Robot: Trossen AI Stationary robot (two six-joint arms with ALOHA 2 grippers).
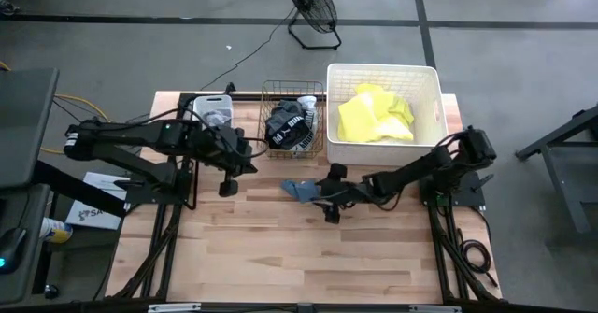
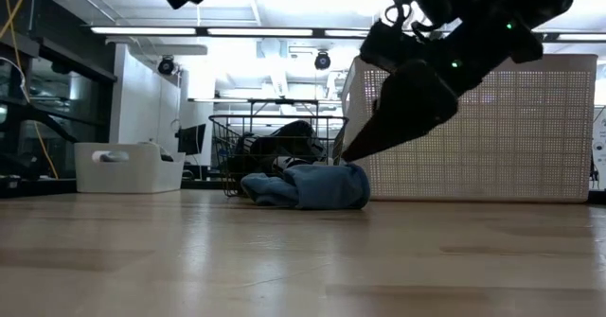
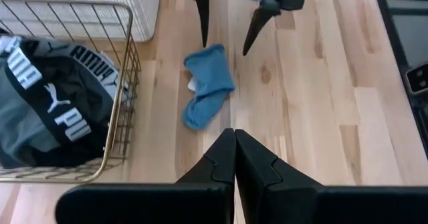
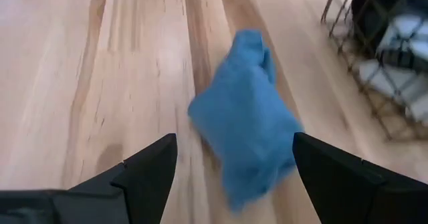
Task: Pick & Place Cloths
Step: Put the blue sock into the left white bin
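The fingers [image 4: 144,174] of the right gripper [image 1: 329,193] stand wide apart and hold nothing. The blue cloth [image 4: 246,120] lies on the table [image 1: 280,266] just ahead of them, in line with the gap between them. I judge that the gripper is placed so in order to come down around the cloth and take it.

The left gripper [image 3: 235,158] hangs a little farther from the cloth, on its other side, with the fingers pressed together and empty; this arm seems only to wait.

Beyond the blue cloth, past the fingertips, stands the wire basket [image 1: 293,95], with one black cloth [image 1: 289,129] with white print and a light grey one inside. Beside it, the big tub [image 1: 383,74] holds one yellow cloth [image 1: 374,117], probably already placed. A small tub [image 1: 213,106] stands farthest on the left.

So I count at least four cloths, two tubs and one basket.
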